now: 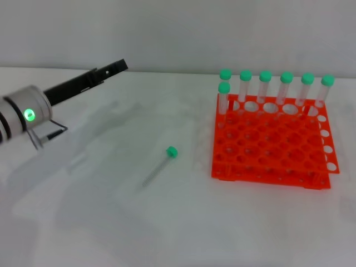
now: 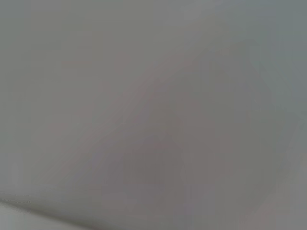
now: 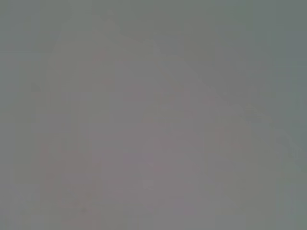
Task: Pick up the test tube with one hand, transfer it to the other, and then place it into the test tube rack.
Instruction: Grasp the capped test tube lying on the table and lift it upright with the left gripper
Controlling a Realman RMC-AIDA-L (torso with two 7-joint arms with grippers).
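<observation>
White tabletop (image 1: 111, 222) carries a slim clear plastic test tube with a green cap (image 1: 161, 164), lying flat, well apart from the left black gripper (image 1: 114, 68), whose jaws are open. Beyond it stands the orange-red plastic rack (image 1: 270, 147) with seven green-capped tubes (image 1: 266, 89).

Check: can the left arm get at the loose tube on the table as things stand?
Probably yes. The test tube lies alone on the table, apart from the test tube rack; nothing lies between it and the left gripper, which points away.
</observation>
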